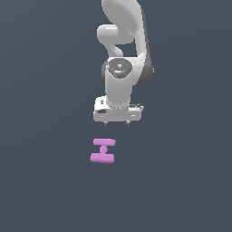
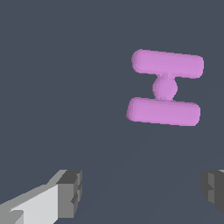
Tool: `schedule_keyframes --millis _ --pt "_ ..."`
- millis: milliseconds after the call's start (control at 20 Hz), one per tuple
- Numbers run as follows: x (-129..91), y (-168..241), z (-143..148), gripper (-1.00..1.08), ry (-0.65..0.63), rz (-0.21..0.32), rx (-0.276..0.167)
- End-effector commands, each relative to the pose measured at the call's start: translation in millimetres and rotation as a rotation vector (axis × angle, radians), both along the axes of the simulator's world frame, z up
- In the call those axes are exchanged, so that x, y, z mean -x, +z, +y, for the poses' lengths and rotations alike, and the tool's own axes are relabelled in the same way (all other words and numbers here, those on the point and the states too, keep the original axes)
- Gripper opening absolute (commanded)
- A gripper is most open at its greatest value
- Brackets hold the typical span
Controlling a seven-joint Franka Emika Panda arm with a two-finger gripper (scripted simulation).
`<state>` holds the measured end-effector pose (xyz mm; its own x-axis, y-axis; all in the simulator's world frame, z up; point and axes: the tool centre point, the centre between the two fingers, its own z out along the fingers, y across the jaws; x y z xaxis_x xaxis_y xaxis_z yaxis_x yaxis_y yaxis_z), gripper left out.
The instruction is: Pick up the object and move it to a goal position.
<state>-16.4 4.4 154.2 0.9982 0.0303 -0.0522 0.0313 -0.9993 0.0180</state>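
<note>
A: Where is the object [image 1: 103, 151] found?

B: It is seen lying flat on the dark grey floor [image 1: 45, 181], in front of the arm and a little toward the exterior view's left of it. Two short rounded pink-purple bars are joined by a thin stem. Nothing is touching it.

A: And in the wrist view?

B: There the object [image 2: 165, 88] is shown whole, apart from both fingers [image 2: 70, 193] and not between them.

A: How is the gripper [image 1: 117, 123] held?

B: It is held above the floor, pointing down, near the object but clearly apart from it. The fingers are spread wide, with only bare floor [image 2: 65, 87] seen in the gap, so nothing is grasped.

A: What is seen above it?

B: The white arm [image 1: 120, 72] is seen rising out of the frame.
</note>
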Motion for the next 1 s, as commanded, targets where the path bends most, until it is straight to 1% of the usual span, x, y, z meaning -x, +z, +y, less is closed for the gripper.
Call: schedule_keyframes --millis 0,150,400,700,950 --pt "0 0 0 1.00 0.000 0.000 0.000" --pt "-3 4 3 1.00 0.011 -0.011 0.003" --pt "-13 21 14 1.00 0.054 -0.055 0.013" --pt "-14 20 14 1.00 0.054 -0.056 0.013" --pt "-20 14 9 1.00 0.043 -0.056 0.011"
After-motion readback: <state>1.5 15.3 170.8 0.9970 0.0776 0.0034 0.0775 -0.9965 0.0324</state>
